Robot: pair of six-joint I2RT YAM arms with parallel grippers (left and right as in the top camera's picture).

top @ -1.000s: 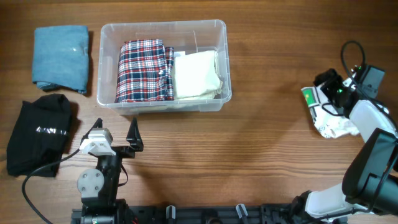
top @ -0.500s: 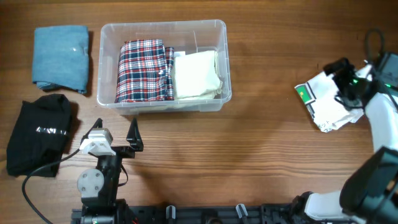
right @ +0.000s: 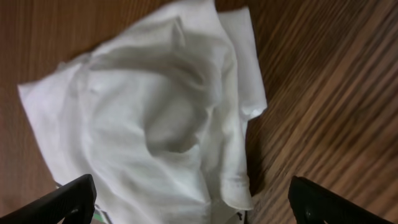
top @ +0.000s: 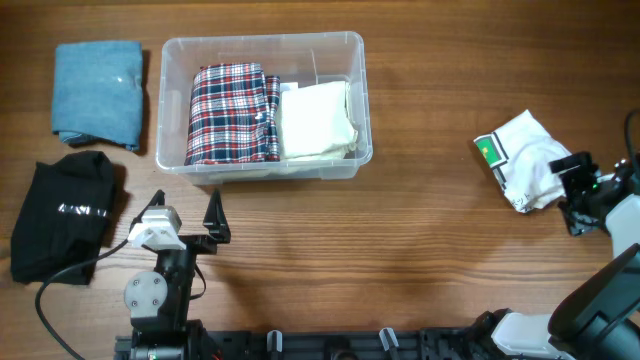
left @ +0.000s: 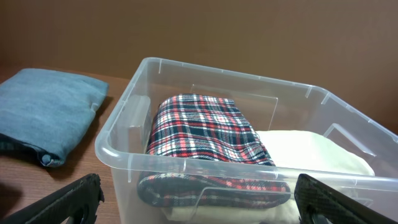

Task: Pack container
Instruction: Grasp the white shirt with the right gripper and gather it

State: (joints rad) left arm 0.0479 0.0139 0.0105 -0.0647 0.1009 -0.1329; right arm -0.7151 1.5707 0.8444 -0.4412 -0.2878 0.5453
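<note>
- While the left claw (top: 186, 203) rests with its fingers spread wide and empty, the container (top: 262, 38) sits just ahead of it on the table (top: 420, 250).
- Inside it, a plaid cloth (top: 234, 112) lies beside a cream cloth (top: 316, 120), which is further to that claw's right.
- The right claw (top: 573, 195) is likewise spread, gripping nothing; a crumpled white garment (top: 520, 165) lies just ahead of its fingers.

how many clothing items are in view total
5: plaid cloth and cream cloth in the bin, blue cloth and black cloth left of it, white cloth far right. More may hide under the binned two.
</note>
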